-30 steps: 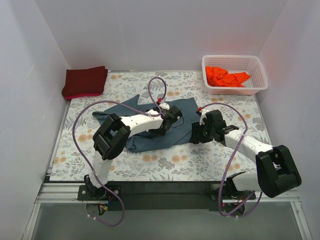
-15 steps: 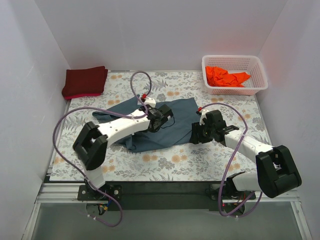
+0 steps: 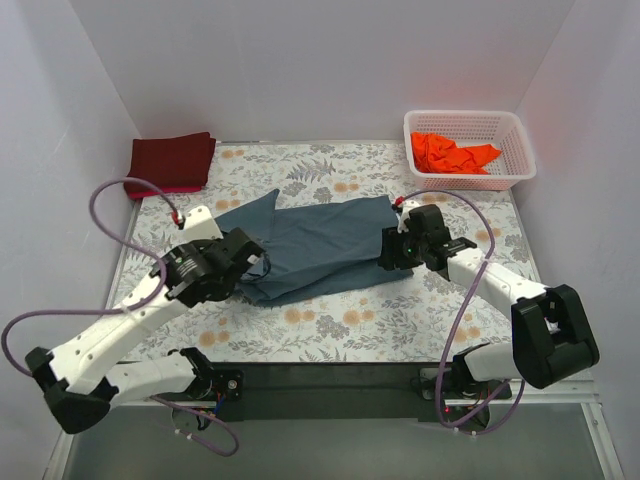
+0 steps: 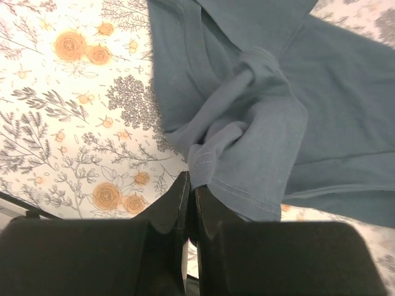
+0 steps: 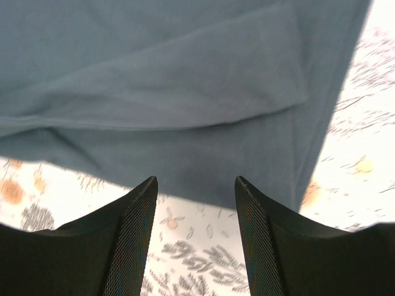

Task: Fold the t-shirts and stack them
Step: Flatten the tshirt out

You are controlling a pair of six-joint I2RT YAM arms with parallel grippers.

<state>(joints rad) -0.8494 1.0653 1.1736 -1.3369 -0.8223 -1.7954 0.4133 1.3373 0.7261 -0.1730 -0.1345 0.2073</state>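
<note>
The slate blue-grey t-shirt (image 3: 320, 240) lies spread across the middle of the floral mat. My left gripper (image 3: 255, 268) is at its near-left corner. In the left wrist view that gripper (image 4: 191, 185) is shut, with the stitched hem of the bunched blue-grey t-shirt (image 4: 259, 123) pinched at its tips. My right gripper (image 3: 388, 250) stands open at the shirt's right edge. The right wrist view shows its fingertips (image 5: 139, 216) over the near edge of the blue-grey t-shirt (image 5: 185, 92). A folded maroon t-shirt (image 3: 170, 163) lies at the back left. An orange t-shirt (image 3: 450, 153) is crumpled in the basket.
The white lattice basket (image 3: 520, 160) stands at the back right corner. White walls close in the left, back and right sides. Purple cables loop off both arms, the left one wide over the mat's left edge (image 3: 120, 300).
My left gripper has shut and swung from the shirt's middle to its near-left corner, lifting and bunching the cloth's left end. My right gripper has crept up to the shirt's right edge.
</note>
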